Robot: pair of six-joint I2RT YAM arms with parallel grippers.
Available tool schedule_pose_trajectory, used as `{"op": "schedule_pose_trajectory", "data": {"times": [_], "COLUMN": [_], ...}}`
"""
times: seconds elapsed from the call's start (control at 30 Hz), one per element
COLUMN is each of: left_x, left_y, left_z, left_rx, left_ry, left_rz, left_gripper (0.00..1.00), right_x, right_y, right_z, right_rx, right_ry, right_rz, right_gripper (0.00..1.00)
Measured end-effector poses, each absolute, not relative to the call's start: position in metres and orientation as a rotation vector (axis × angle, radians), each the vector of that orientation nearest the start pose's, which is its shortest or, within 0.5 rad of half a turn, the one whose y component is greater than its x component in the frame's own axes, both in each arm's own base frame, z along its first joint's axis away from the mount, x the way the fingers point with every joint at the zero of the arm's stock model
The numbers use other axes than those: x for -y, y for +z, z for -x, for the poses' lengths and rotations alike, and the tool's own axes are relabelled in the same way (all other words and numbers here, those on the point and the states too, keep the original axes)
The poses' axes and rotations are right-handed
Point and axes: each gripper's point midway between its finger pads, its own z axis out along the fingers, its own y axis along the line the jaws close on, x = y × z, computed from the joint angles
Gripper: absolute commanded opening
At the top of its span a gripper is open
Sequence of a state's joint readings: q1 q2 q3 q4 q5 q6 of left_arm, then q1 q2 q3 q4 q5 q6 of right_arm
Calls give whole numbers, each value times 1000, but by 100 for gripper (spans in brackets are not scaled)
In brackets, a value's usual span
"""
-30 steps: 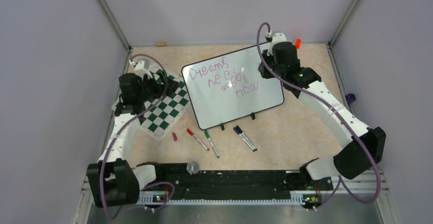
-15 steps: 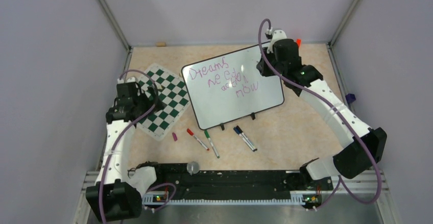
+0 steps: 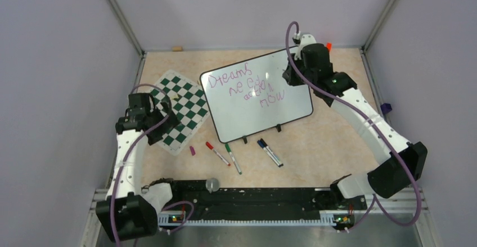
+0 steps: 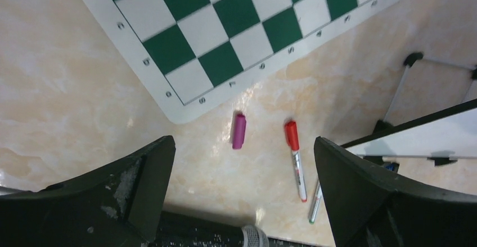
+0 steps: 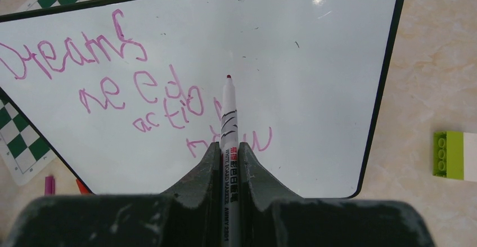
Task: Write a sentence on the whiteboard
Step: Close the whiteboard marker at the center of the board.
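The whiteboard [image 3: 264, 117] stands tilted at the table's middle, and its sentence [image 3: 246, 86] in purple-pink lettering starts with "Dreams". My right gripper [image 3: 292, 71] hangs over the board's far right part. In the right wrist view the right gripper [image 5: 229, 148] is shut on a white marker [image 5: 229, 109]. The marker's tip points at the whiteboard [image 5: 320, 61] just right of the sentence [image 5: 140, 89]; whether the tip touches is unclear. My left gripper [image 3: 162, 122] is over the near left edge of the chess mat. It stands open and empty [image 4: 243, 143].
A green-and-white chess mat [image 3: 183, 112] [image 4: 236, 27] lies left of the board. In front of the board lie a purple cap [image 3: 192, 151] [image 4: 239, 131], a red marker [image 3: 217, 153] [image 4: 295, 160], a green marker [image 3: 233, 157] and a blue marker [image 3: 270, 152]. A green-and-white brick [image 5: 454, 155] lies right of the board.
My left arm has pulled back from the mat's far side toward the near left, still open. The right gripper with the marker has barely shifted.
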State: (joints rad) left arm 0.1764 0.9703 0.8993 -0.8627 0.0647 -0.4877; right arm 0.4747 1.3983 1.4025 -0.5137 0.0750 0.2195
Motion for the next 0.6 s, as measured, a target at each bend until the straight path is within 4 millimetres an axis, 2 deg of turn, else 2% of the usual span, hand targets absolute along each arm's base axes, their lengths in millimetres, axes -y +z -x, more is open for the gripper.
{"op": "schedule_pose_trajectory", "data": {"times": [0.17,0.37,0.6], "left_x": [10,24,22], "left_y": [117,118,100], "left_z": [-225,-217,-208], "left_rx": [-2627,-2672,-2683], "left_ry": [-327,-427,-383], "left_rz": [818,748,917], "left_gripper": [99,99,99], "right_x": [-187,-184,-184], "right_y": [282,276,268], "right_z": [-367,-358,-354], "right_rx": [-2079,-2090,-2114], "right_ry": [366,379,389], "right_rz": [209,197,190], "right_gripper": [0,0,0]}}
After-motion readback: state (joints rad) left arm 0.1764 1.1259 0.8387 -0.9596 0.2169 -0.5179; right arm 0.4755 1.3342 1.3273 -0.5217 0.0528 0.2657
